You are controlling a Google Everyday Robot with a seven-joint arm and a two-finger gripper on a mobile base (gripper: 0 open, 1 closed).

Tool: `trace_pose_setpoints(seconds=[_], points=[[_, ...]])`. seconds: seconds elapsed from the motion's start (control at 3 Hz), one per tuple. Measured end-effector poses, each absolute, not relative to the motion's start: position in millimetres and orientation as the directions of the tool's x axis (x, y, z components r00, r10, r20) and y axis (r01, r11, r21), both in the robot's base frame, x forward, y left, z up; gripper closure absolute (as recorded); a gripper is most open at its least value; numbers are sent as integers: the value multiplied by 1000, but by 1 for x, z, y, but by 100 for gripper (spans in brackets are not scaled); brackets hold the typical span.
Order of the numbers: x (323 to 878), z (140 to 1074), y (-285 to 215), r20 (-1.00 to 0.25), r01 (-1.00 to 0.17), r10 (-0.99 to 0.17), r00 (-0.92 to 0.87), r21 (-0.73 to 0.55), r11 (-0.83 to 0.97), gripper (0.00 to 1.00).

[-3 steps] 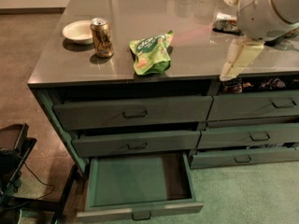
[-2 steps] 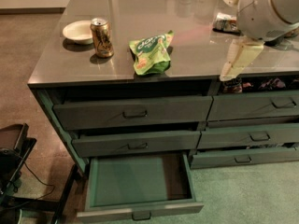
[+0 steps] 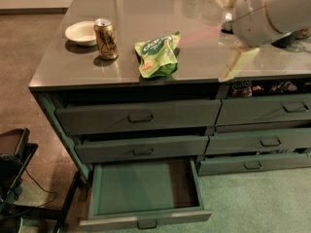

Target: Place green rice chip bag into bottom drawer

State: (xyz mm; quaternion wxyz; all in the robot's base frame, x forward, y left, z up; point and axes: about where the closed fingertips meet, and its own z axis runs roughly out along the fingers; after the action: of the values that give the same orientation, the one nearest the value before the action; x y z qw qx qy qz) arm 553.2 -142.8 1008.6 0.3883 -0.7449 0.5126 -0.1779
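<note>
Green rice chip bag (image 3: 158, 57) lies flat near the front edge of the worktop (image 3: 146, 8), about midway along it. Its top end points toward the back edge.

Gripper (image 3: 237, 64) hangs over the front edge to the right of the bag, well apart from it, and has hold of nothing. It is open.

Handling, by judgement:
- Bag looks light, puffy and crinkly, with slick film. It should give under pressure, and the chips inside are brittle.
- Best purchase is probably across the narrower upper part or a crimped end seam, pinched gently. The plump middle may slide or crush.

Containers:
- Bottom drawer (image 3: 141, 186) of the left stack is pulled well out. Teal inside, nothing seen in it.
- The two drawers above it sit almost shut, contents hidden.
- Top drawer (image 3: 265, 108) of the right stack shows some packets in the gap under the worktop. Kinds too dim to tell.
- Small white bowl (image 3: 81, 33) near the left edge looks empty.
- Soda can (image 3: 106, 39) stands upright just beside the bowl
</note>
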Motion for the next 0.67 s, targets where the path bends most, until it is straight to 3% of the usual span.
trace_pose_setpoints(seconds=[0.67], points=[[605,984,-87,69,-403,-750,657,-809,-428,0]])
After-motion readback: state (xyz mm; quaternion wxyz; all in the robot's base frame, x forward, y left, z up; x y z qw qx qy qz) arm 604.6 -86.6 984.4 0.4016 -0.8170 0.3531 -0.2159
